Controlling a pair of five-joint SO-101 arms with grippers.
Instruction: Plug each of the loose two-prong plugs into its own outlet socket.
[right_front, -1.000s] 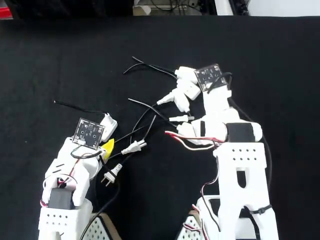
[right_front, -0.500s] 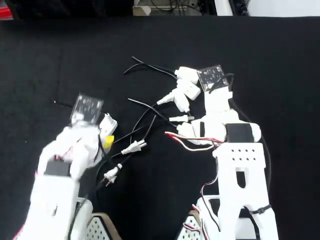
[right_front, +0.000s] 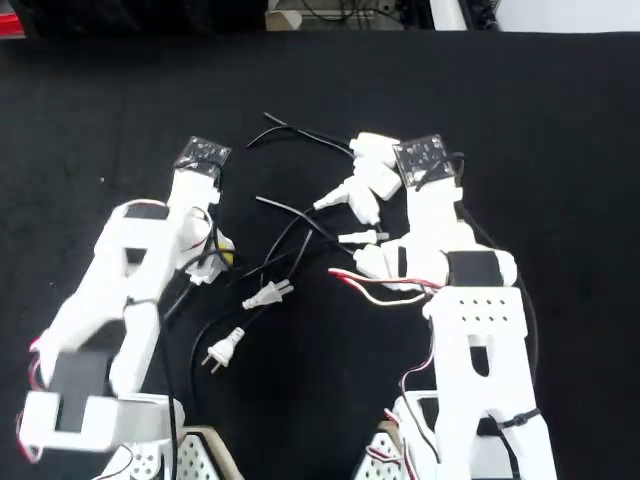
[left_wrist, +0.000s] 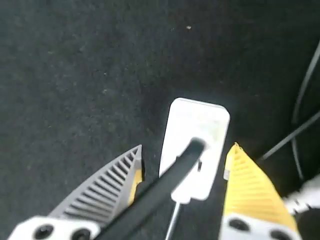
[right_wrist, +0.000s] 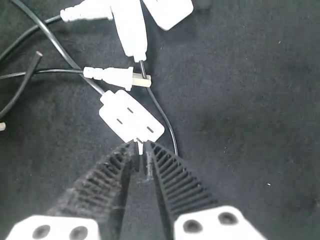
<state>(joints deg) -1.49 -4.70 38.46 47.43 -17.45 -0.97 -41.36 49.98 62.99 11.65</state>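
Note:
A white outlet socket (left_wrist: 192, 145) lies flat on the black cloth, a black cable crossing in front of it. My left gripper (left_wrist: 185, 149) is open and straddles it, one finger on each side; in the high view this socket (right_front: 216, 252) is by the yellow finger. My right gripper (right_wrist: 141, 150) is shut and empty above a second white socket (right_wrist: 131, 121) with slots. A white two-prong plug (right_wrist: 117, 77) lies just beyond it, apart. Two loose plugs (right_front: 268, 295) (right_front: 222, 352) lie between the arms.
More white socket blocks (right_front: 378, 180) and a long white plug (right_wrist: 132, 30) sit in a cluster beyond the right gripper. Thin black cables (right_front: 290, 240) loop across the middle of the black table (right_front: 560, 120). Red and white arm wires (right_front: 375, 288) trail near the right arm.
The left arm has come down, and its gripper now stands over the left socket. The lower loose plug stayed in place. The right arm stayed still.

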